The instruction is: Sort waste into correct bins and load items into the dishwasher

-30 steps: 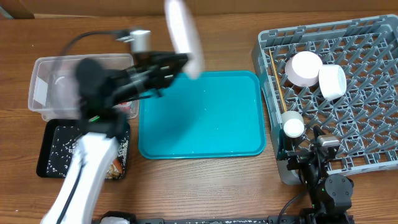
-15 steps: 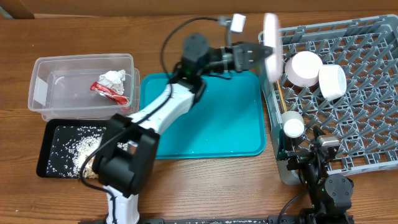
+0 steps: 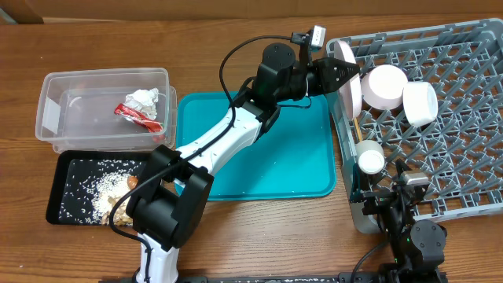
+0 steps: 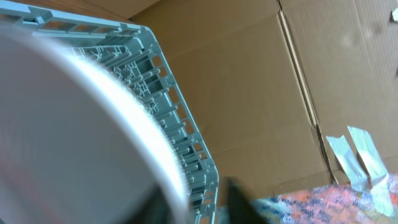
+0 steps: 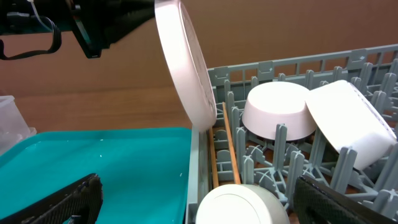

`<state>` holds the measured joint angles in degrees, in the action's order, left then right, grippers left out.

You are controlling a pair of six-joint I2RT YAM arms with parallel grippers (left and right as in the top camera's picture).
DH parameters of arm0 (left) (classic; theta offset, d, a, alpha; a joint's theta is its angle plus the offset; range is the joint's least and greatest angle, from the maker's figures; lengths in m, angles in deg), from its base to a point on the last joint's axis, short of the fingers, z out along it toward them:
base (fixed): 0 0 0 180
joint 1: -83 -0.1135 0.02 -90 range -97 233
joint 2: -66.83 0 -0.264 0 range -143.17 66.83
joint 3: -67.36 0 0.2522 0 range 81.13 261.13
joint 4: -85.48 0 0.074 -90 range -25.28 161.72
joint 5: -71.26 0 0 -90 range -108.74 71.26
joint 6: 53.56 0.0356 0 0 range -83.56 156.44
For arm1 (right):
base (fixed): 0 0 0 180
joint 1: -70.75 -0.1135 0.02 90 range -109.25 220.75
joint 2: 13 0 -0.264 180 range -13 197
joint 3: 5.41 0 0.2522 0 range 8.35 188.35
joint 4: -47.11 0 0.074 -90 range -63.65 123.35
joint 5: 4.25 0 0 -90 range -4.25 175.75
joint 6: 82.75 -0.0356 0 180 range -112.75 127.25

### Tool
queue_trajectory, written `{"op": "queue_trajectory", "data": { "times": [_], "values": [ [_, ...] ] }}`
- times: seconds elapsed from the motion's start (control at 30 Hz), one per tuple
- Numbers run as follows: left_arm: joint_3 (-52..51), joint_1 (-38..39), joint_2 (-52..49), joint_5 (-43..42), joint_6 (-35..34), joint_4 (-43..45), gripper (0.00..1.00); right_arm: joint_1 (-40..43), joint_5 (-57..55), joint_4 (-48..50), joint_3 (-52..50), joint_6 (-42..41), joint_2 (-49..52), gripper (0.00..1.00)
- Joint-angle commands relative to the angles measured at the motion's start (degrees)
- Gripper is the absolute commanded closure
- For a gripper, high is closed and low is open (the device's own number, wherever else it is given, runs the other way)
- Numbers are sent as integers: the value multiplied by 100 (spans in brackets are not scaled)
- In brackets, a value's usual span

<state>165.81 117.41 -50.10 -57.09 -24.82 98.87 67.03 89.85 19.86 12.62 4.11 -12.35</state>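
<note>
My left gripper (image 3: pixel 338 76) is opening to let go of the white plate (image 3: pixel 351 92), on edge over the left edge of the grey dish rack (image 3: pixel 464 169). In the left wrist view the plate (image 4: pixel 62 137) fills the left side, with the gripper (image 4: pixel 199 208) on its rim and the rack (image 4: pixel 168 93) behind. In the right wrist view the plate (image 5: pixel 183 62) hangs above the rack wall. Two white bowls (image 3: pixel 383 86) (image 3: pixel 420 103), a cup (image 3: pixel 370 159) and chopsticks (image 3: pixel 351 114) lie in the rack. My right gripper (image 3: pixel 391 196) is open by the cup (image 5: pixel 239 205).
The teal tray (image 3: pixel 259 157) lies in the middle. The clear tub (image 3: pixel 55 86) at the left holds a red wrapper (image 3: pixel 137 115) and a tissue (image 3: pixel 144 98). The black tray (image 3: pixel 59 189) holds rice and beige scraps (image 3: pixel 110 200).
My left arm has swung the plate to the right, from above the teal tray's far left corner to the rack's left edge. The right arm has not moved.
</note>
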Motion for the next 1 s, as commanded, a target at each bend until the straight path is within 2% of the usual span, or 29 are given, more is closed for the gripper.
{"op": "queue_trajectory", "data": {
  "times": [0.0,0.17,0.3,0.53,0.67,0.83,0.97],
  "values": [
    [127,-13,-39,20,151,17,0,44,4,35,-22,17,-48,0],
    [131,-295,17,-483,166,-267,0,44,4,35,-22,17,-48,0],
    [131,-599,391,-378,678,-1401,0,44,4,35,-22,17,-48,0],
    [131,-1191,2013,1158,2514,-4275,0,44,7,35,-22,17,-48,0],
    [133,-1539,3038,1893,3147,-5744,0,44,4,35,-22,17,-48,0],
    [138,-1891,4376,3467,4015,-8052,0,44,4,35,-22,17,-48,0],
    [138,-1917,5278,4721,4264,-9337,0,44,4,35,-22,17,-48,0]
  ]
}}
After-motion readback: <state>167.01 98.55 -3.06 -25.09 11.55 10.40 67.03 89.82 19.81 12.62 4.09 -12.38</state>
